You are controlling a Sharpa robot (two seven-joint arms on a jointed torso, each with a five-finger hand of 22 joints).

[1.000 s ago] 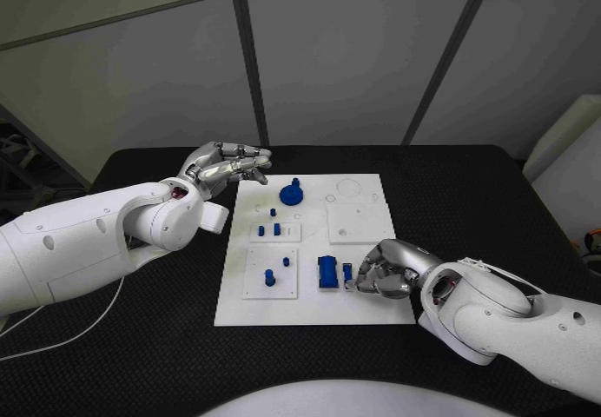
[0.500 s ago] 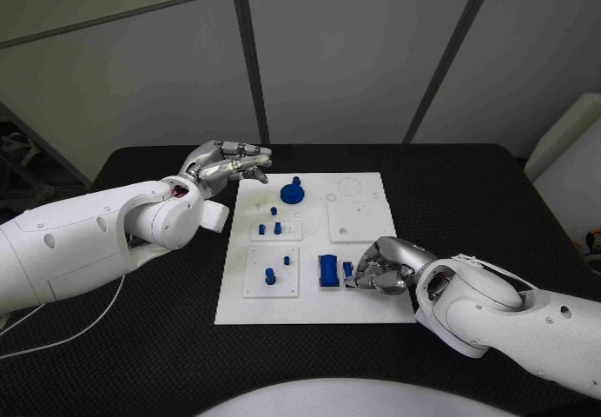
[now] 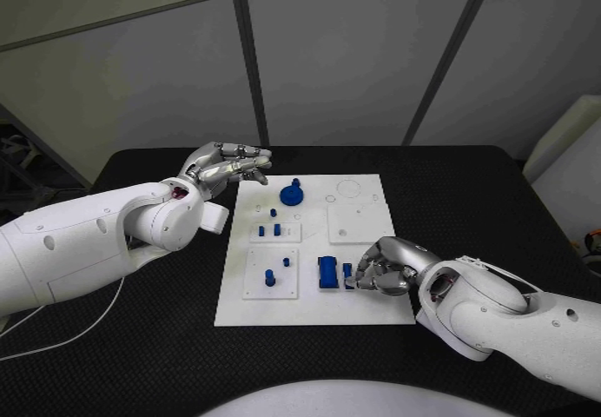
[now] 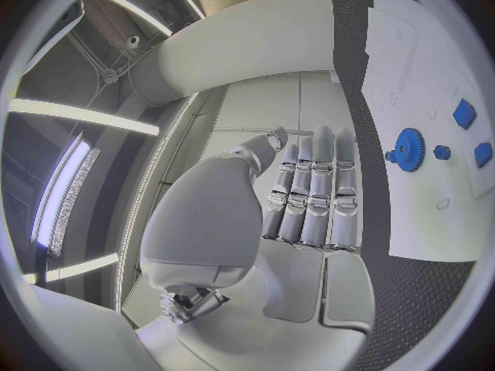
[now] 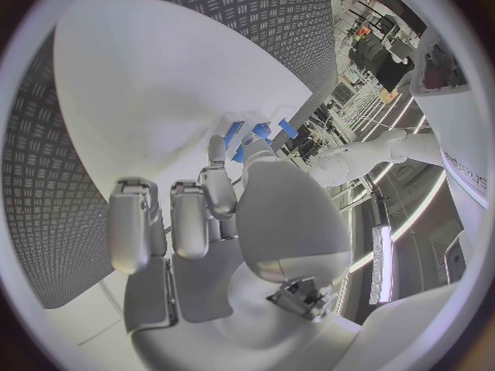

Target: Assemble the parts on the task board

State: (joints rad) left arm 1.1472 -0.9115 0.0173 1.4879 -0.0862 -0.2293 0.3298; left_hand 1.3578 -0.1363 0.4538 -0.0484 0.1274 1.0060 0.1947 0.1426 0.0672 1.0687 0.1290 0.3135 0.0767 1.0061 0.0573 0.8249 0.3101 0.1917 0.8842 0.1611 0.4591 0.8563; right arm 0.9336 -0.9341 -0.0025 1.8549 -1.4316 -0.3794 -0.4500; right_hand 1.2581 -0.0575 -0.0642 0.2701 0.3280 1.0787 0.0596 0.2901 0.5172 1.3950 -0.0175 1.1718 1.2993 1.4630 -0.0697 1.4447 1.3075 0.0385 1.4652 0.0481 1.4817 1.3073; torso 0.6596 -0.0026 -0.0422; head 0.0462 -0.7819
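right hand (image 3: 386, 268): low on the near-right part of the white board (image 3: 363, 308), fingers curled on a small blue block (image 3: 347, 273); looks pinched betw. thumb + finger, other fingers tucked in.
blue block: upright, just beside the taller blue slab (image 3: 328, 271), near edge of board.
left hand (image 3: 229, 165): off the board's far-left corner, above the black table (image 3: 138, 343); fingers nearly straight, holds nothing.
other parts: blue gear (image 3: 292, 193) at far-left of board; small pegs (image 3: 268, 230) in the mid-left panel; peg (image 3: 268, 277) in the near-left panel.
risk 1: block tilts or jams if pushed down off-line; hand covers the seat, so fit can't be judged.
risk 2: knuckles close to the slab, a sideways nudge could tip it.
risk 3: board is not visibly fixed; a hard press near its edge may slide it, cannot tell.
risk 4: thin pinch, block could twist out on release.
surface: black table, fine checker-plate texture in the wrist views; white board flat, with raised square panels.
room: grey wall panels w/ dark seams behind table; ceiling strip lights in left wrist view.
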